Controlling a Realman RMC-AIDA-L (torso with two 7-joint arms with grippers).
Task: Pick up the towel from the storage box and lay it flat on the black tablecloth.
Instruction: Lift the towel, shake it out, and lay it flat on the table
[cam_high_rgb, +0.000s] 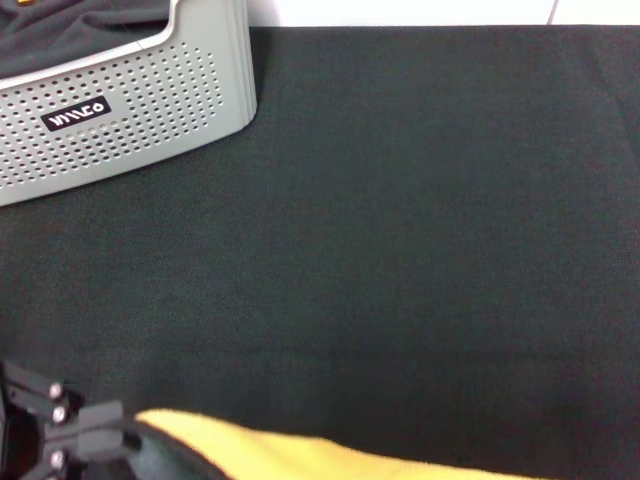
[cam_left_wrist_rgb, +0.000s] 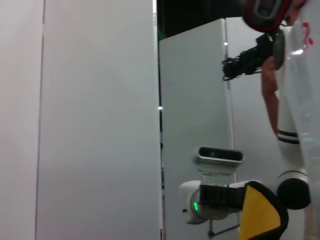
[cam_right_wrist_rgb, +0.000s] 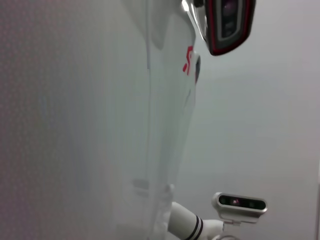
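Note:
The towel (cam_high_rgb: 300, 455) shows its yellow-orange side along the near edge of the head view, held up above the black tablecloth (cam_high_rgb: 400, 230). At the near left, my left gripper (cam_high_rgb: 125, 432) is shut on the towel's left end. In the left wrist view, my right gripper (cam_left_wrist_rgb: 245, 200) appears farther off, with a yellow, black-edged towel corner (cam_left_wrist_rgb: 260, 217) pinched at its tip. In the head view the right gripper is out of sight. The light grey storage box (cam_high_rgb: 130, 110) stands at the far left.
A dark charcoal cloth (cam_high_rgb: 60, 35) lies inside the storage box. A white wall strip (cam_high_rgb: 400, 12) runs past the tablecloth's far edge. The right wrist view shows only walls, my body and the left arm's wrist camera (cam_right_wrist_rgb: 240, 202).

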